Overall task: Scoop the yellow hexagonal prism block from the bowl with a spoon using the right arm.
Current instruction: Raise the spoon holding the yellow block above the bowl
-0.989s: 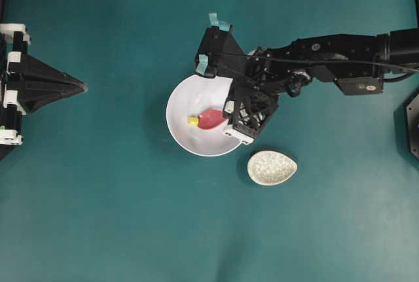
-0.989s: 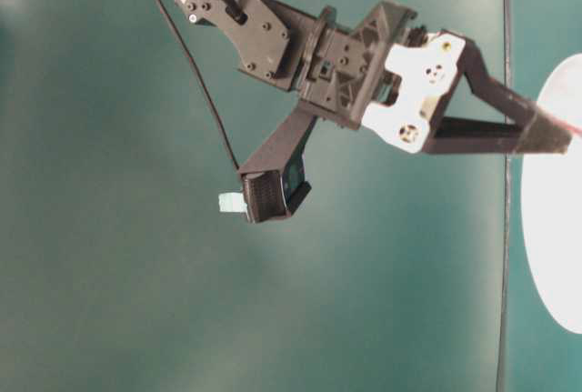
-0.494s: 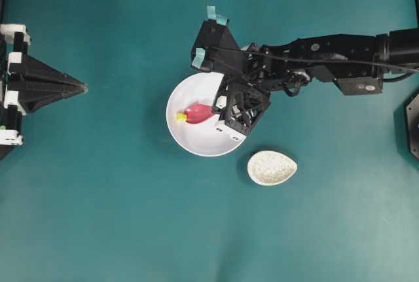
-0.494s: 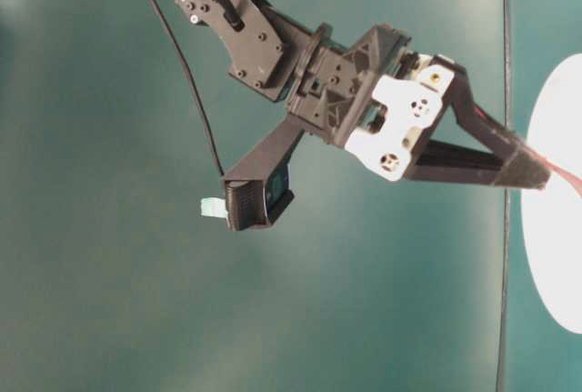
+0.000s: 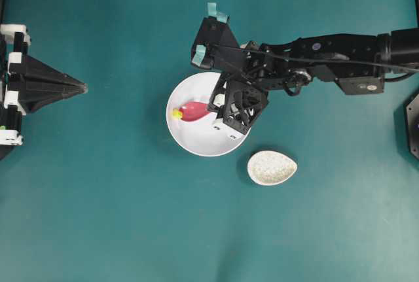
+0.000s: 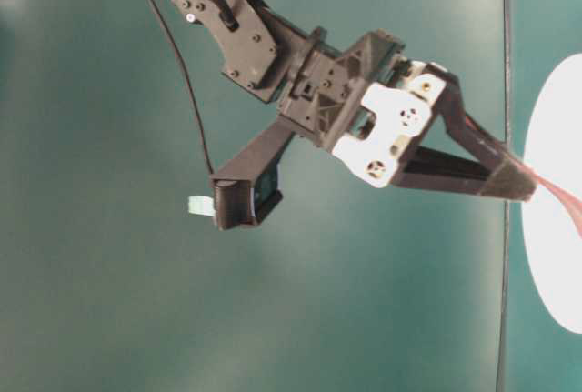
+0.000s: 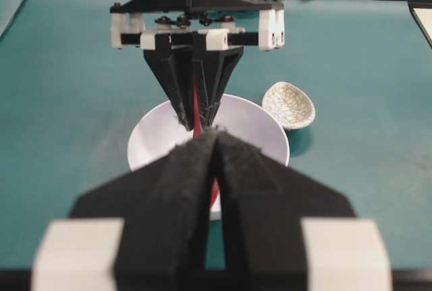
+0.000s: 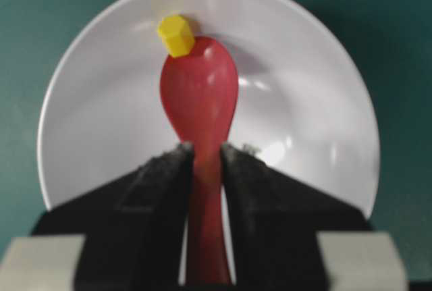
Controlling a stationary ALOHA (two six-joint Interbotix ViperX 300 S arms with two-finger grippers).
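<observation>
The white bowl [image 5: 196, 143] sits mid-table. My right gripper [image 5: 212, 106] reaches over it and is shut on the handle of the pink-red spoon [image 5: 194, 110]. The spoon's head lies inside the bowl. The tiny yellow hexagonal block [image 5: 176, 114] touches the spoon's tip, against the bowl's left wall. In the right wrist view the block [image 8: 176, 35] sits at the tip of the spoon [image 8: 199, 95], near the far rim of the bowl [image 8: 304, 102], with the gripper [image 8: 204, 150] clamped on the handle. My left gripper [image 5: 84, 88] rests at the far left, shut and empty.
A small speckled teardrop spoon rest [image 5: 272, 167] lies just right of and below the bowl on the teal table. It also shows in the left wrist view [image 7: 289, 105], behind the bowl [image 7: 260, 121].
My right gripper has slid the spoon leftward across the bowl, and the yellow block has moved with its tip toward the bowl's left wall. The left arm has not moved.
</observation>
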